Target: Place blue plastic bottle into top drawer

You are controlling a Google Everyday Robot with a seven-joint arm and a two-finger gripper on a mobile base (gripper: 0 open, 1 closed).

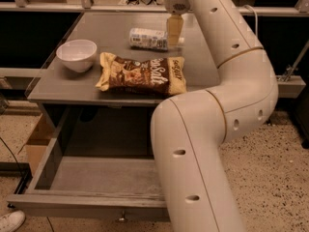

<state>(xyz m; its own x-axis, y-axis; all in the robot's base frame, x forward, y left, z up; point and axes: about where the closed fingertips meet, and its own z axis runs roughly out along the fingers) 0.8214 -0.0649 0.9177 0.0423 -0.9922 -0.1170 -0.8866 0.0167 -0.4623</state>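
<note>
- The blue plastic bottle [147,38] lies on its side on the grey counter [111,23], just behind the chip bag [142,75], on that bag's far side from the camera.
- The bottle's long axis runs left to right, roughly in line with the chip bag's long edge. Its pale label faces up.
- The end effector [175,30] hangs down at a slant at the bottle's right end, behind the right half of the chip bag. I cannot tell whether it is touching the bottle there or how far above it is.
- I cannot tell whether the end effector is wide, narrow or closed on the bottle.
- The bottle's body stretches away to the left of the end effector, so a grasp here would likely take the bottle near one end, not at its middle.
- A white bowl [77,54] sits to the left of the chip bag, apart from it and well clear of the bottle.
- The top drawer [104,178] stands pulled open below and in front of the chip bag. Its floor is bare and a small knob [123,218] sits on its front.
- The robot's own thick white arm [212,129] curves down to the right of the chip bag and covers the drawer's right part.
- In my judgement the chip bag lies between bottle and drawer, so the bottle would need lifting over it.
</note>
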